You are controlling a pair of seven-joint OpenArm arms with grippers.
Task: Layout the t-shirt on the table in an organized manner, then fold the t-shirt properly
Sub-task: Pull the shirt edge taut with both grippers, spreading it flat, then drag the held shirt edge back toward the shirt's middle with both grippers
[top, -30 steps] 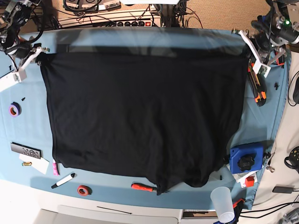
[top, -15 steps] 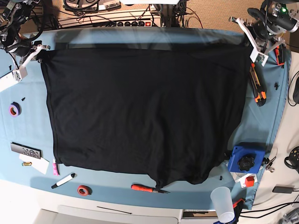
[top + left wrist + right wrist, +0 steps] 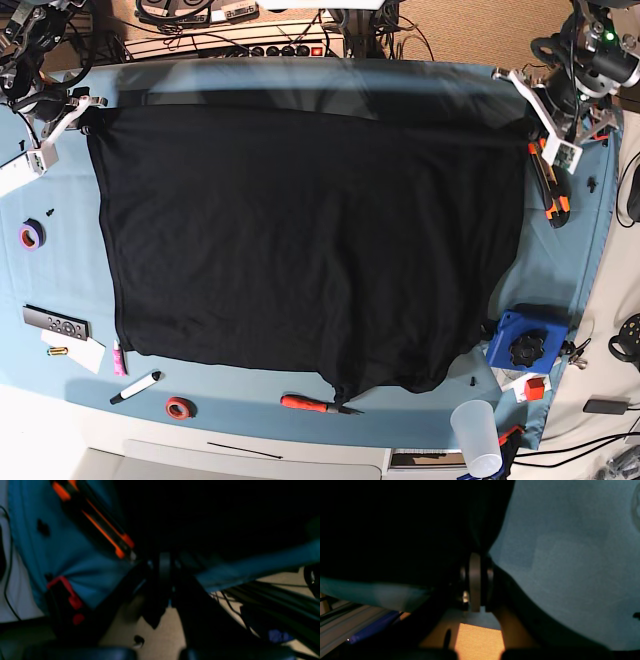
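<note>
The black t-shirt point(image 3: 310, 240) lies spread wide over the light blue table point(image 3: 240, 400), its lower hem bunched near the front edge. My left gripper point(image 3: 535, 118) is shut on its far right corner. In the left wrist view the left gripper point(image 3: 163, 566) pinches dark fabric of the t-shirt point(image 3: 212, 517) at the table's edge. My right gripper point(image 3: 82, 108) is shut on the far left corner. In the right wrist view the right gripper point(image 3: 476, 580) pinches the t-shirt point(image 3: 395, 530) above the blue table point(image 3: 570, 555). The sleeves and neck are not visible.
An orange-black utility knife point(image 3: 548, 185) lies just right of the shirt, below my left gripper. A blue box point(image 3: 525, 342) and a plastic cup point(image 3: 476, 432) stand front right. A red screwdriver point(image 3: 310, 403), marker point(image 3: 135, 388), tape rolls point(image 3: 179, 407) and remote point(image 3: 55, 323) lie along the front and left.
Both grippers held the shirt's far edge about where it was. The left gripper went back and then came forward a little.
</note>
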